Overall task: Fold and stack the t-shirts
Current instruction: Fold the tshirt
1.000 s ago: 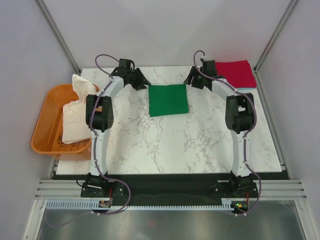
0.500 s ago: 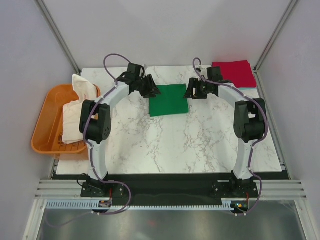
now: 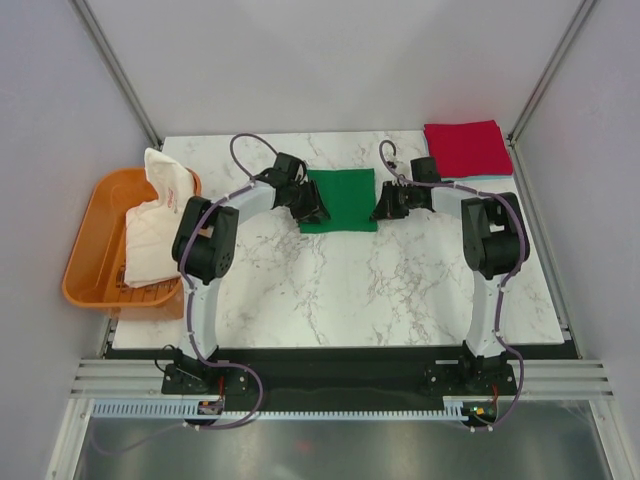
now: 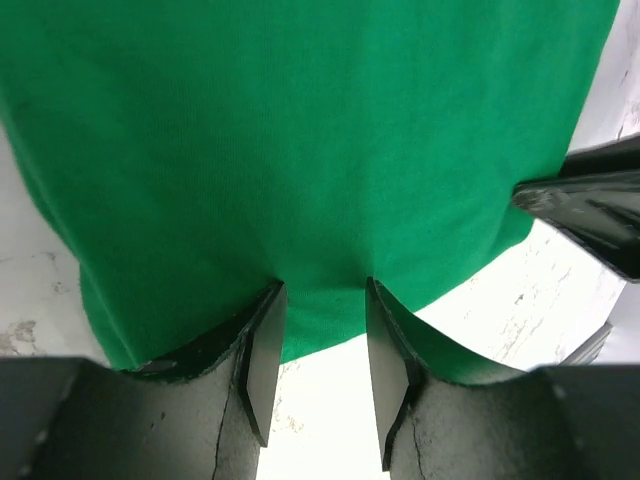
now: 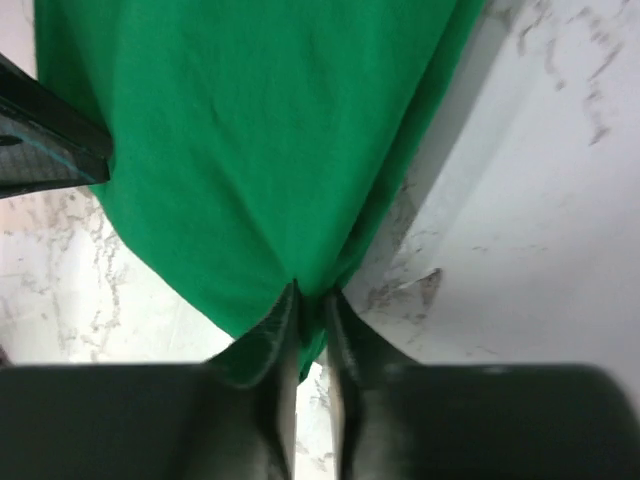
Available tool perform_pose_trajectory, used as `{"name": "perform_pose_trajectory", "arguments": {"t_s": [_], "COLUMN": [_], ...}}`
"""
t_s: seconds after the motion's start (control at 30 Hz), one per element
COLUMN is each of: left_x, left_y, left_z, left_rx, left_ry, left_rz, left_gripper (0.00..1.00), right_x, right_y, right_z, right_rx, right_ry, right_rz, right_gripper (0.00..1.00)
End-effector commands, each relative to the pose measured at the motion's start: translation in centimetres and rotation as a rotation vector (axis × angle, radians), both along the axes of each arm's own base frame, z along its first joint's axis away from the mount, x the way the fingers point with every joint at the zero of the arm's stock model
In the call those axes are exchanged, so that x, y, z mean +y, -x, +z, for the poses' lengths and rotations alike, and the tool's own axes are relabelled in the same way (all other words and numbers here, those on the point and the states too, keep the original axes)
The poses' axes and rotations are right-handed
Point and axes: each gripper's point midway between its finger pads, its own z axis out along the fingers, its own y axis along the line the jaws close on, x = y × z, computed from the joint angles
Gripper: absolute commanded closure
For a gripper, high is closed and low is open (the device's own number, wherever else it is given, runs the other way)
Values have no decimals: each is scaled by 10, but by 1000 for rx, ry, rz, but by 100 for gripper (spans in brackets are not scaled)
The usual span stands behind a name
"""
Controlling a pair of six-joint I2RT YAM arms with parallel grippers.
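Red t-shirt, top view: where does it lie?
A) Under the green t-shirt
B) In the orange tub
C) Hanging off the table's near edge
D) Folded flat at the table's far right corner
D: the red t-shirt lies folded flat at the far right corner of the table, well apart from the green t-shirt in the middle and the orange tub on the left.

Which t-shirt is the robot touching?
The green t-shirt in the middle: the left gripper and right gripper are at its sides. The red t-shirt lies apart in the far corner, the white t-shirt in the orange tub.
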Motion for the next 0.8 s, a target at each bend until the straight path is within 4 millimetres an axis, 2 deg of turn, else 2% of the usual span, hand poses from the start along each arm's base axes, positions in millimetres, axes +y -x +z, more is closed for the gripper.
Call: {"name": "perform_pose_trajectory", "arguments": {"t_s": [0.0,0.03,0.07,0.13,0.17,0.2,0.23,0.3,0.33,0.37,0.4,0.43,0.47,0.53,0.57,0.63,0.67,0.73,0.77], "left_x": [30,33,37,40,44,45,48,48,48,49,46,45,46,43,43,38,34,31,26], "left_y": [6,9,17,24,33,36,47,57,60,68,73,76,86,94,98,96,89,78,66], "left_z": [-32,-36,-42,-40,-45,-37,-42,-38,-29,-30,-28,-16,-17,-6,6,26,44,62,78], "left_rx": [31,43,63,68,100,96,117,127,116,126,130,113,134,140,125,90,47,3,-39], "left_ry": [-140,-152,-162,-165,-171,-165,-176,-171,-162,-165,-157,-138,-135,-98,-77,-36,-10,19,40], "left_rz": [107,118,128,133,155,170,176,191,190,189,186,185,191,187,186,173,168,147,135], "left_gripper": [53,53,53,53,53,53,53,53,54,54,54,54,54,54,54,53,52,52,52], "right_x": [-5,-6,-7,-6,-6,-5,-4,-5,-4,-4,-5,-6,-9,-12,-14,-15,-18,-19,-21], "right_y": [12,13,15,22,24,30,33,43,47,51,60,66,80,89,93,101,101,95,93], "right_z": [-23,-22,-22,-19,-17,-14,-11,-8,-9,-10,-11,-12,-19,-13,-13,-6,-4,7,8], "right_rx": [10,13,13,14,14,15,18,22,30,44,58,65,94,86,91,96,97,70,73], "right_ry": [18,18,16,-1,-6,-13,-22,-35,-37,-37,-34,-30,-20,-10,-5,-3,7,12,23], "right_rz": [-4,-15,-20,-29,-33,-29,-31,-38,-35,-43,-45,-46,-51,-60,-62,-63,-75,-83,-91], "right_gripper": [84,95,100,100,100,100,100,100,100,100,100,100,100,98,93,75,65,46,44]}}
